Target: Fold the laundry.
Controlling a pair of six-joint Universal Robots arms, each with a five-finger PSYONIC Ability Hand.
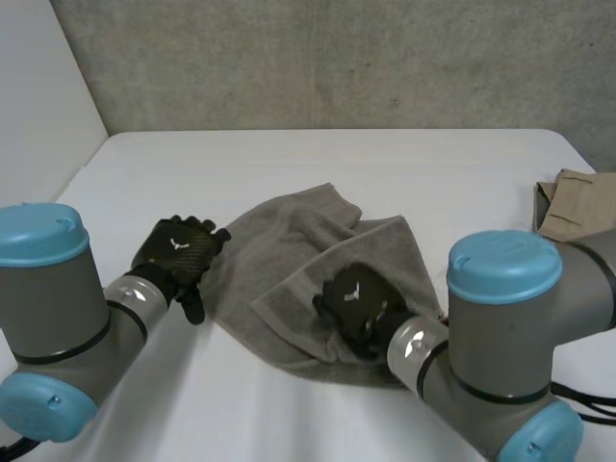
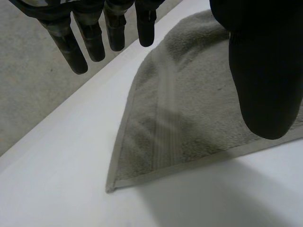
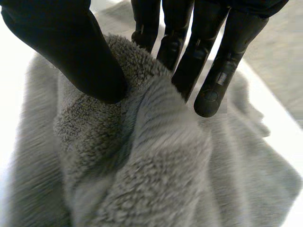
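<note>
Pinching a raised ridge of the grey towel (image 1: 289, 241) between its thumb (image 3: 80, 52) and its fingers (image 3: 210, 90), the right hand (image 1: 351, 296) sits on the near right part of the cloth, just ahead of the right arm (image 1: 500, 327). In the right wrist view the thumb presses into one side of the bunched pile and the fingers reach down the other side, with the fold humped up between them. The left arm (image 1: 48, 318) stands at the near left, and the left hand (image 1: 178, 252) is a little farther out, at the towel's left edge. Its fingers (image 2: 71, 47) are straight and slightly spread, its thumb (image 2: 265, 71) is held apart from them, and nothing is between them. In the left wrist view they hang over a flat, hemmed corner (image 2: 113, 184) of the towel. This hand does not touch the cloth. The towel lies rumpled in the middle of the white table (image 1: 337, 159), with one layer lapped over another on its right side. Farther off, at the table's right edge, rests a tan cloth (image 1: 575, 204), well apart from the towel. A grey concrete wall (image 1: 337, 58) stands behind the table.
</note>
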